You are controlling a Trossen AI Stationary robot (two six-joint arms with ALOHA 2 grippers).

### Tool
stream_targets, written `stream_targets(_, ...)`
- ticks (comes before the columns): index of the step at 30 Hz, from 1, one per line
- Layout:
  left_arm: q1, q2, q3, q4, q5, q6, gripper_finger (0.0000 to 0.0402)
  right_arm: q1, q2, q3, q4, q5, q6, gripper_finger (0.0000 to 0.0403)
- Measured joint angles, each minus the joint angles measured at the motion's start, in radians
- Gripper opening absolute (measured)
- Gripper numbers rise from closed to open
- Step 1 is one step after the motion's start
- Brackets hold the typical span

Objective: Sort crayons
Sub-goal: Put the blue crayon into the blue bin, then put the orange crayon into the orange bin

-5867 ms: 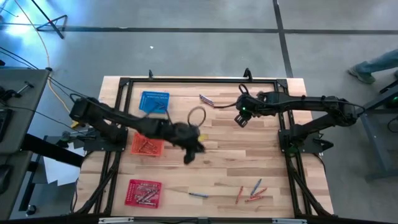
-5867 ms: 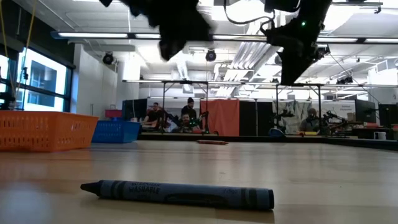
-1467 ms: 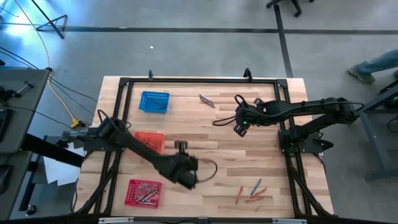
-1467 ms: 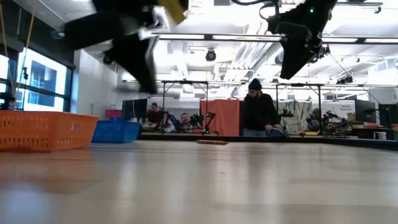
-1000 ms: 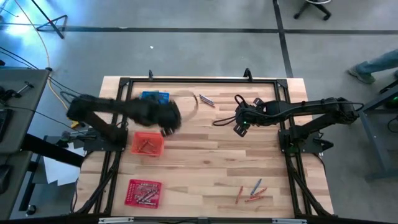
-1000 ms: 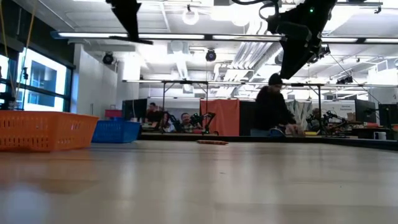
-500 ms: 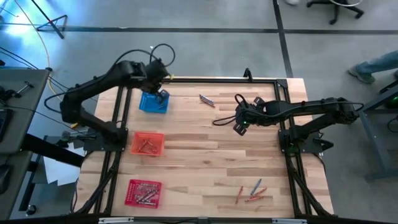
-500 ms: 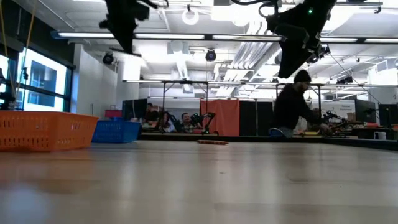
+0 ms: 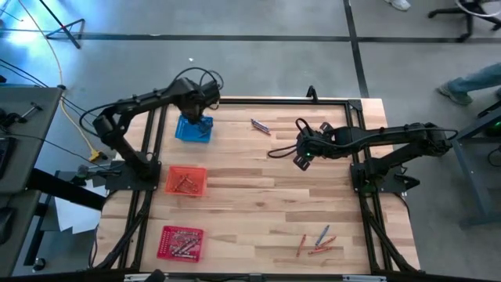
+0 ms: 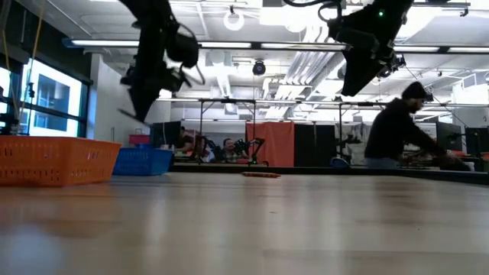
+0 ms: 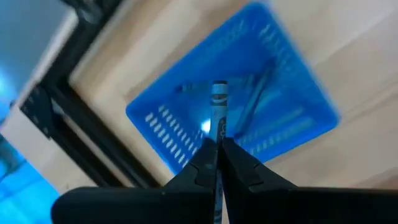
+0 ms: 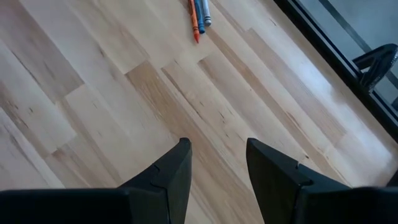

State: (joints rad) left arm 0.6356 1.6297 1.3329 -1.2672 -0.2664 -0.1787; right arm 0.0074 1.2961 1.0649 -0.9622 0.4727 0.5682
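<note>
Blue basket [image 9: 194, 129] now has the left gripper [image 9: 198, 119] over it; a moment ago the arm was only arriving there. Its fingers are clamped on a greyish crayon [image 11: 219, 106], probably ready to drop. The left wrist view and the low view show this crayon. The right gripper [image 12: 214, 163] waits with jaws apart near the table's far edge, other crayons [image 9: 317, 241] lying well apart.

It was a robotics lab: ceiling strip lights [image 10: 252, 47], more workbenches [image 10: 229, 164], and a person [image 10: 393, 130] at one.
</note>
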Motion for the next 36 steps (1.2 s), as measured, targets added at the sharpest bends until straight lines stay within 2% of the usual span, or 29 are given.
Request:
stream_targets(5,0.013,0.002,-0.107,0.035,0.013,0.000,0.0000,0.000,0.000,0.000,-0.018,-0.005,-0.009,0.0149)
stream_targets(9,0.009,0.001,-0.166,0.091,0.075,0.018,0.0000,0.000,0.000,0.000,-0.017,-0.006,-0.010,0.0149)
stream_targets(12,-0.002,0.002,-0.199,0.135,0.065,0.035,0.0000,0.000,0.000,0.000,-0.017,-0.006,-0.011,0.0149)
stream_targets(16,-0.001,0.001,-0.206,0.174,0.017,0.043,0.0008,0.000,0.000,0.000,-0.017,-0.006,-0.011,0.0149)
stream_targets(30,0.001,0.001,-0.206,0.221,0.015,0.060,0.0082,0.000,0.000,0.000,-0.017,-0.009,-0.008,0.0149)
stream_targets(36,-0.022,-0.004,-0.205,0.250,0.049,0.011,0.0093,0.000,0.000,0.000,-0.027,-0.009,-0.008,0.0149)
